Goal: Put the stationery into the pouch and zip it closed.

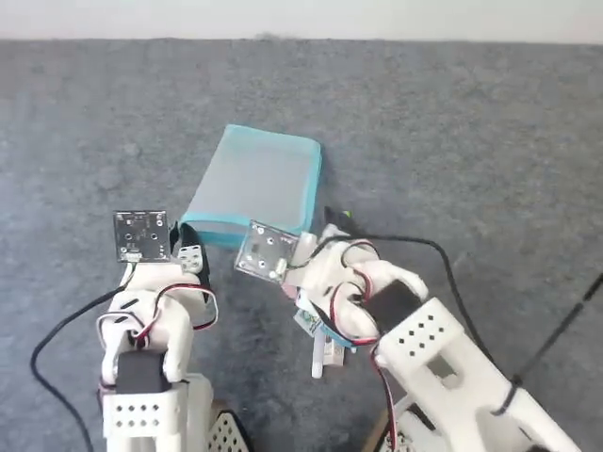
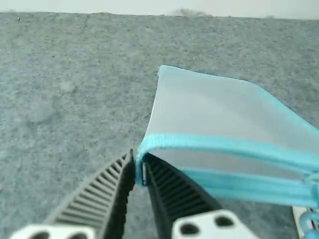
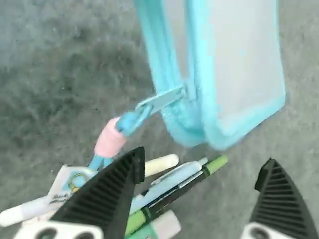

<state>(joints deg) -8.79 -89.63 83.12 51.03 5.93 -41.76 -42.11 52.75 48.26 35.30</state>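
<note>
A translucent pouch (image 1: 256, 181) with turquoise trim is on the grey carpet, its zipper edge held up toward the arms. My left gripper (image 2: 137, 172) is shut on the pouch's (image 2: 219, 114) near corner, at the end of the zipper band; from above the left gripper (image 1: 192, 247) sits at that corner. My right gripper (image 3: 194, 199) is open above several pens and markers (image 3: 169, 181) lying beside the pouch's (image 3: 232, 64) other near corner. The zipper pull (image 3: 159, 99) with a pink bead (image 3: 110, 139) hangs off that end. From above, some stationery (image 1: 321, 353) pokes out under the right arm (image 1: 349, 282).
Grey carpet (image 1: 471, 141) stretches on all sides of the pouch, with a pale wall strip at the far edge. A black cable (image 1: 452, 273) loops from the right arm across the carpet on the right.
</note>
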